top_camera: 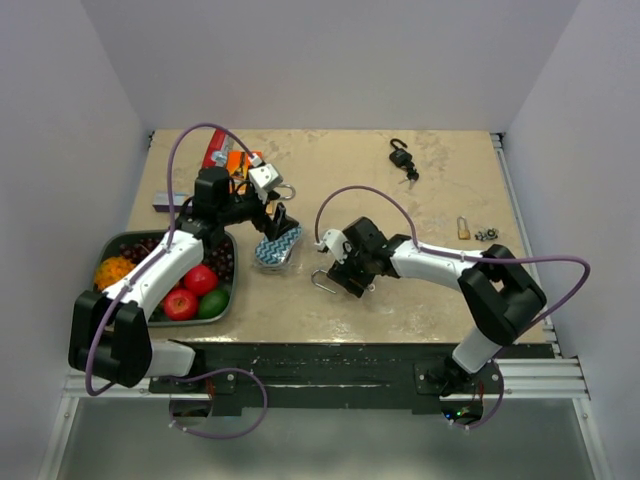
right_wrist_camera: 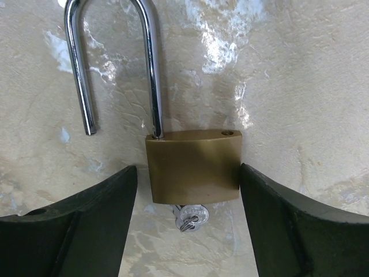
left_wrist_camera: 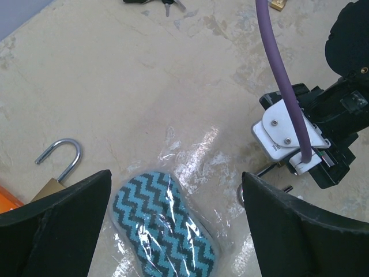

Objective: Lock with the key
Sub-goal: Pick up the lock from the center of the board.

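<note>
On the table [top_camera: 420, 210], a padlock [right_wrist_camera: 193, 167] lies between the right end effector's [right_wrist_camera: 189, 170] fingers

From above, that end effector [top_camera: 338, 278] is at mid-table; the left end effector [top_camera: 280, 225] hovers over a blue zigzag pouch [top_camera: 277, 250]. Left wrist view: its fingers [left_wrist_camera: 57, 225] stand wide apart above the pouch. Right wrist view: the brass padlock lies flat, shackle open, a key [right_wrist_camera: 190, 216] in its base; the fingers flank its body, one touching, the other just beside it.
</note>
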